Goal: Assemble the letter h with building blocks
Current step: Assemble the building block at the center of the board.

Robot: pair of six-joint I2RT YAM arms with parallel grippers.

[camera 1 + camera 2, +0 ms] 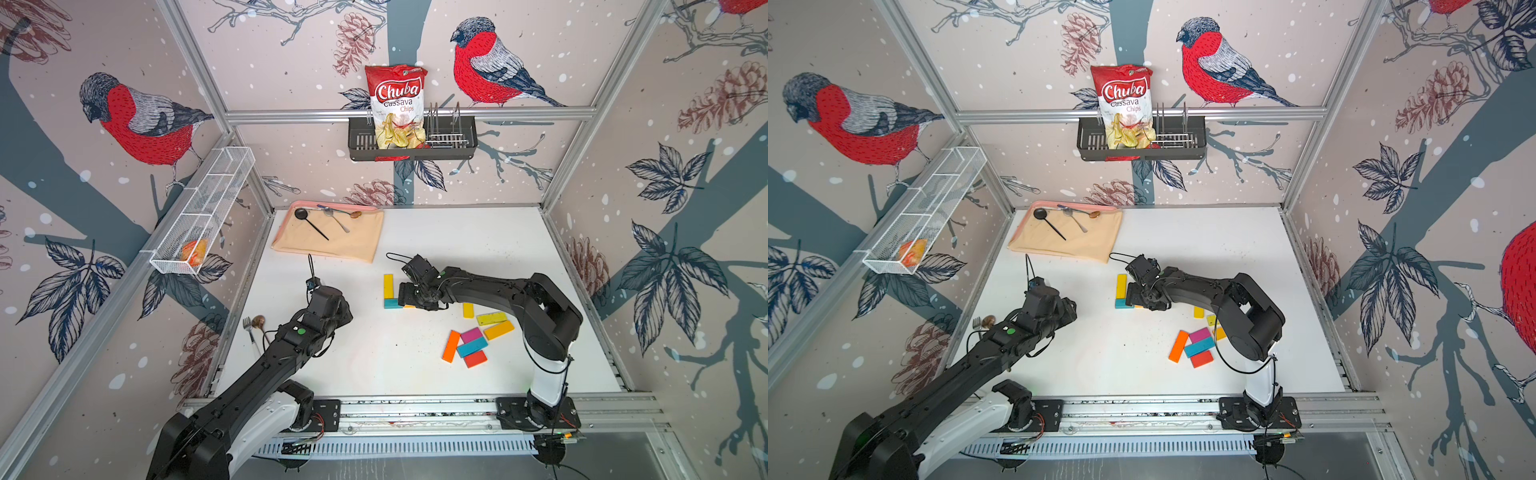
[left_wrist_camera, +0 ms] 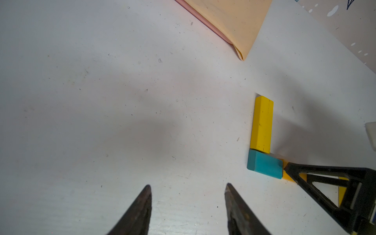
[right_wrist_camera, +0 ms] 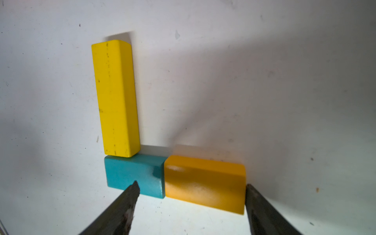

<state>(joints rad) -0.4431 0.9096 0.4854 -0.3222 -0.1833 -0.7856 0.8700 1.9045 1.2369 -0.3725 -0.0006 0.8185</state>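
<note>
Fingers (image 3: 122, 205) wide astride the orange block (image 3: 204, 179), the right gripper (image 3: 191, 184) should lift straight off, leaving it flush against the teal block (image 3: 132, 173); the left gripper (image 2: 188, 186) hangs part-open, empty.

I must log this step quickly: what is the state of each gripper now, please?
Left gripper: open, holding nothing.
Right gripper: open, straddling the orange block, not closed on it.

Wallpaper (image 1: 291, 50) with red birds (image 1: 486, 66) and pine cones covers the walls, behind an aluminium frame (image 1: 291, 114); the bench (image 1: 457, 241) is white.
</note>
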